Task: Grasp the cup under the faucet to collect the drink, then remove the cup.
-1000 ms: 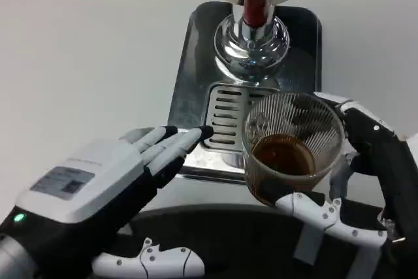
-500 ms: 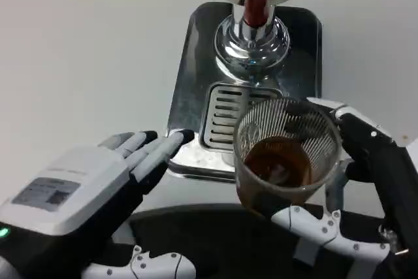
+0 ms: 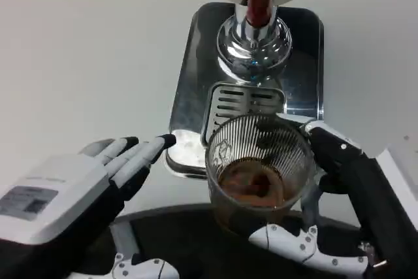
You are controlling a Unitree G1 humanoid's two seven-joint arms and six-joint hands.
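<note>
Pulled back toward the robot since a second ago, the right hand (image 3: 346,187) has carried the cup (image 3: 256,173) off the drip grate (image 3: 245,101), while the left hand (image 3: 85,184) has drawn away from the tray's edge. Its fingers wrap the ribbed clear cup, which holds brown drink and now sits low and near the body, clear of the faucet (image 3: 256,31) beyond it. To its left, the other hand lies flat, fingers apart, holding nothing, just short of the metal tray (image 3: 196,76). Collection looks finished; removal is under way. Next, I judge, comes a level, slow set-down on the table (image 3: 85,50) to avoid sloshing.
</note>
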